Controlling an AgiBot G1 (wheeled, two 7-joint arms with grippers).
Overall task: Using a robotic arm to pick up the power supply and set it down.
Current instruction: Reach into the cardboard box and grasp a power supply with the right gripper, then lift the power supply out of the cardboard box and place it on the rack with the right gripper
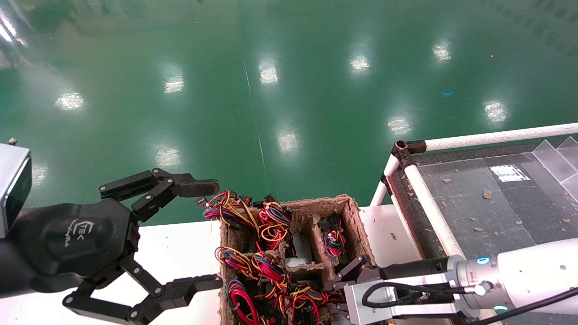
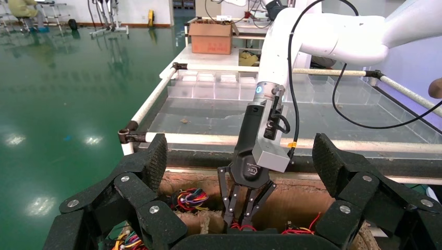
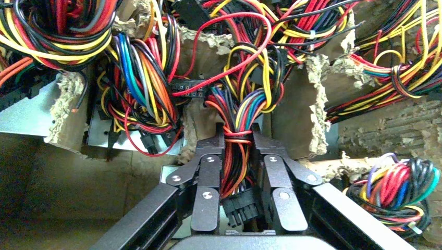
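The brown pulp tray [image 1: 347, 203] holds several power supplies, seen mostly as bundles of red, yellow and orange wires with black connectors; grey metal cases [image 3: 23, 117] show between the dividers. My right gripper [image 3: 238, 138] reaches down into a near compartment and is shut on one power supply's wire bundle [image 3: 245, 112], just above its black connector. That unit's case is mostly hidden under the fingers. In the head view the right gripper [image 1: 334, 289] sits low at the tray's near right. My left gripper [image 1: 203, 234] hangs open beside the tray's left side, holding nothing.
The tray stands on a white table [image 1: 180, 243]. To its right is a rack of white tube rails [image 1: 429, 198] around a dark littered surface. Green floor lies beyond the table. A cardboard box [image 2: 211, 36] sits far behind the rack.
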